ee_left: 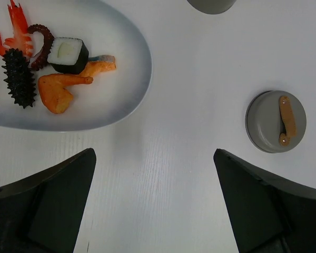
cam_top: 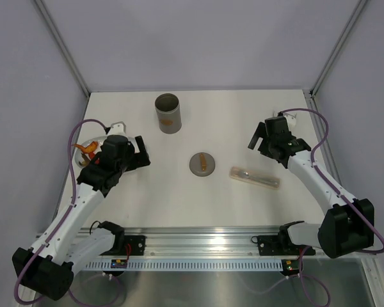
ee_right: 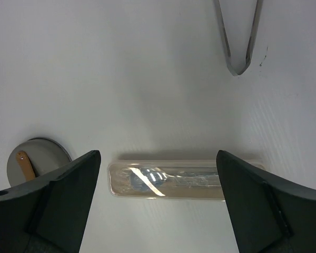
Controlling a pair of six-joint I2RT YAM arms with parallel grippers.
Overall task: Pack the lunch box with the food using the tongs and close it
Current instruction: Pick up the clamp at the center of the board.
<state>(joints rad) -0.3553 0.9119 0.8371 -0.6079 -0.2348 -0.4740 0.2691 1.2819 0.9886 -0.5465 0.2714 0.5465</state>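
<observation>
The grey lunch box (cam_top: pixel 168 113) stands upright and uncovered at the back of the table. Its round lid (cam_top: pixel 201 164) with the tan strip handle lies flat mid-table, and shows in both wrist views (ee_left: pixel 275 121) (ee_right: pixel 34 161). The food (ee_left: pixel 60 90), orange and red pieces with a sushi roll and a black spiky piece, lies on a white oval plate (ee_left: pixel 126 100). The tongs' (ee_right: pixel 238 37) silver joined end shows at the top of the right wrist view. My left gripper (ee_left: pixel 154 153) hangs open over bare table beside the plate. My right gripper (ee_right: pixel 158 154) is open above the case.
A long clear plastic case with a spoon inside lies right of the lid (cam_top: pixel 254 177). My left arm covers most of the plate (cam_top: pixel 83 142) in the top view. Grey walls close in the table at the back and sides.
</observation>
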